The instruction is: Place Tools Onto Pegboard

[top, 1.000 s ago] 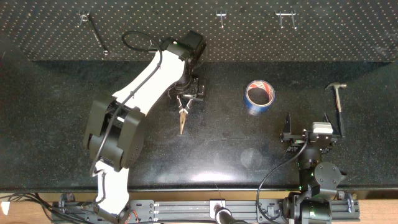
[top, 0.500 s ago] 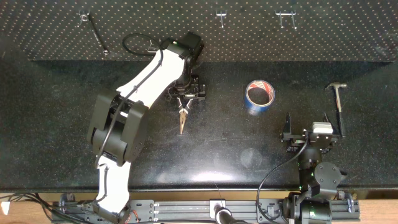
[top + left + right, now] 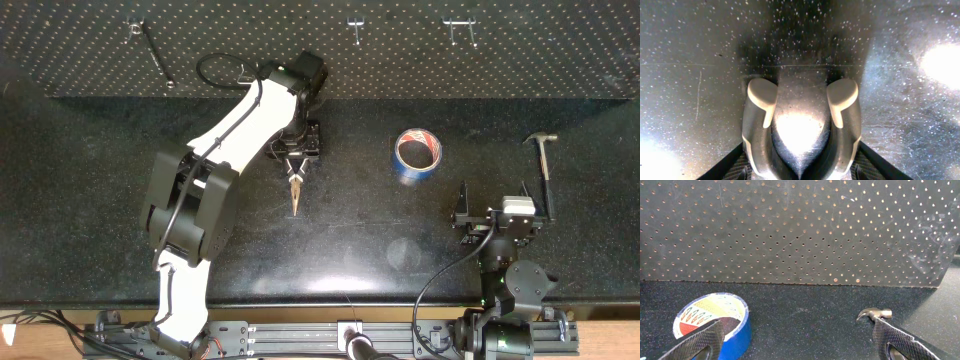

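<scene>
A: Left end effector (image 3: 298, 150) sat over the handles of the pliers (image 3: 295, 188), which lay on the desk (image 3: 350, 250). It was clamped. Right end effector (image 3: 492, 213) was spread apart.

B: Risk: under a loose hold, the pliers could have pivoted and missed the pegboard (image 3: 300, 50).

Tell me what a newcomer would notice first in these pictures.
The white left arm stretches across the dark worktop, its left gripper at the pliers near the middle. To the right lie a blue tape roll and a hammer, and one wrench hangs on the pegboard at upper left.
</scene>
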You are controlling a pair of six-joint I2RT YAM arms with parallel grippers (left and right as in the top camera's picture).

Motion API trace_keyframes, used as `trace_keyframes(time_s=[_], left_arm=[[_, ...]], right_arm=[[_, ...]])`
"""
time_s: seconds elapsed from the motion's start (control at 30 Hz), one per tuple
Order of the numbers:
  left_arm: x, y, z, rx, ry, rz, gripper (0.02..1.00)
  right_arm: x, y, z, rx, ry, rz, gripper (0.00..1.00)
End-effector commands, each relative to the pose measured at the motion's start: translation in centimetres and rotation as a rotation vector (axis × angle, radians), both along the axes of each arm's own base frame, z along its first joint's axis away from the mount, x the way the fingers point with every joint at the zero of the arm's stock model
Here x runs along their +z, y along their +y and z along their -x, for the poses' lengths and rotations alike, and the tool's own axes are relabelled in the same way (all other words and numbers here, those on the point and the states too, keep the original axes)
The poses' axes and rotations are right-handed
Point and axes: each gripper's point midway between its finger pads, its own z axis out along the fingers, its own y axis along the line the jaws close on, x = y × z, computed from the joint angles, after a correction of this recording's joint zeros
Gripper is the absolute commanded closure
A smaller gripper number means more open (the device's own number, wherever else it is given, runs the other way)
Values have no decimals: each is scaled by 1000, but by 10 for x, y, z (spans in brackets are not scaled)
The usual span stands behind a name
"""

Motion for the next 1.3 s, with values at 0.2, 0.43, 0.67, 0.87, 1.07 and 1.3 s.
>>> trace_keyframes(time_s=[0.2,0.43,0.67,0.87,1.07,1.3], left_arm=[[108,-19,-11,-66,-374,-62,991],[324,61,-42,153,-1349,170,989],[266,63,-94,92,-1463,178,989],[248,89,-102,107,-1448,-39,989],[231,94,-118,140,-1453,-79,989],[210,93,-115,128,-1425,-78,989]], right_arm=[[-1,-1,0,-1,-1,10,25],[-1,-1,0,-1,-1,10,25],[-1,-1,0,-1,-1,10,25],[-1,-1,0,-1,-1,10,25],[-1,-1,0,-1,-1,10,29],[-1,-1,0,-1,-1,10,27]])
